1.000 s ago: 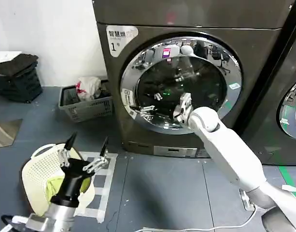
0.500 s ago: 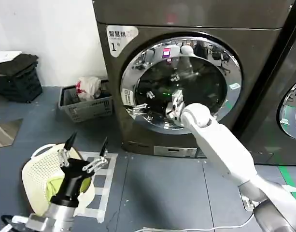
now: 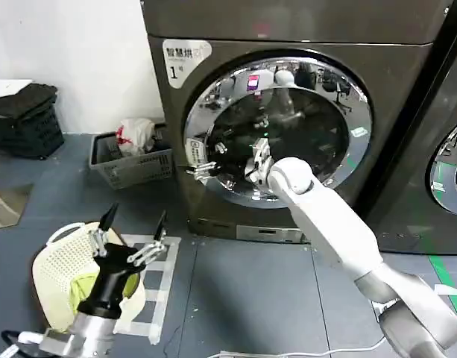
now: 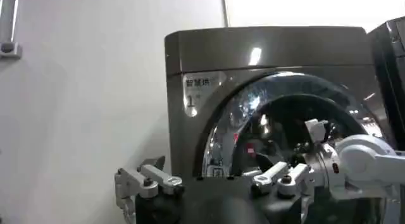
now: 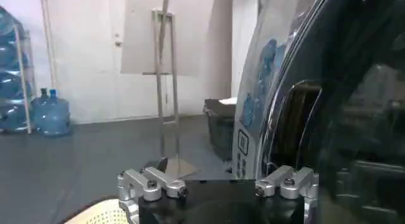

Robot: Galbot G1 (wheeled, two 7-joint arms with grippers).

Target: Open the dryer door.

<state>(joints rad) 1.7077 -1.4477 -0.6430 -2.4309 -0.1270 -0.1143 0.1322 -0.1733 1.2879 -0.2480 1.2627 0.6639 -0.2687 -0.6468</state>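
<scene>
Grey flooring fronts the numbered machine. We find the dryer door (image 3: 279,127) upright, glass facing us. Our right gripper (image 3: 252,165) is against its glass toward eight o'clock, spread undeterminable. Our left gripper (image 3: 133,221) hangs wide at seven o'clock.

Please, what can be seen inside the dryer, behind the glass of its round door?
Almost nothing. The dryer door is shut, and its dark glass shows mainly reflections of the room and the right pincer near its left rim. The inside is hidden. The left pincer waits low.
</scene>
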